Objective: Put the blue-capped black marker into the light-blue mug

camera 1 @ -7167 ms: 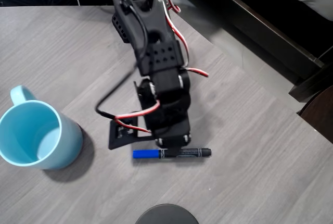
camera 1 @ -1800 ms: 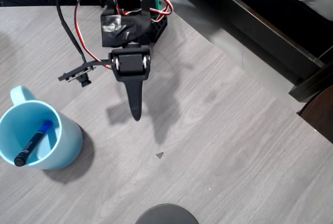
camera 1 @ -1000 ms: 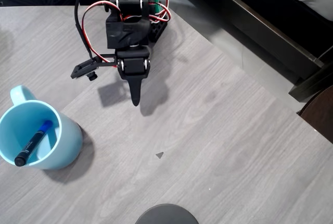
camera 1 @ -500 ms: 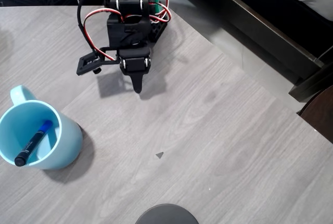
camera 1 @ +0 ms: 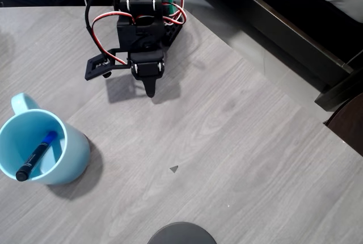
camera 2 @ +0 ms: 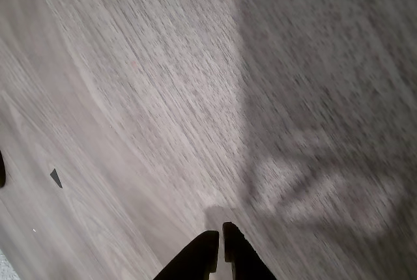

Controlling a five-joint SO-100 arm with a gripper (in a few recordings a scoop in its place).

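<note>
Inside the light-blue mug [camera 1: 39, 147], at the left edge of the grey wood-grain table [camera 1: 238, 159] in the overhead view, the blue-capped black marker [camera 1: 36, 156] is being held leaning, cap down. Judged light, rigid and smooth, it is best taken mid-barrel. Well apart, near the arm's base, the gripper [camera 2: 218, 247] is being kept closed and empty.

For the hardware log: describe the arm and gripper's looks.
The arm is matte black plastic with boxy servo housings, looped with red, white and black cables and showing a green part near its base. The gripper is black too, with two narrow fingers tapering to a point.
</note>
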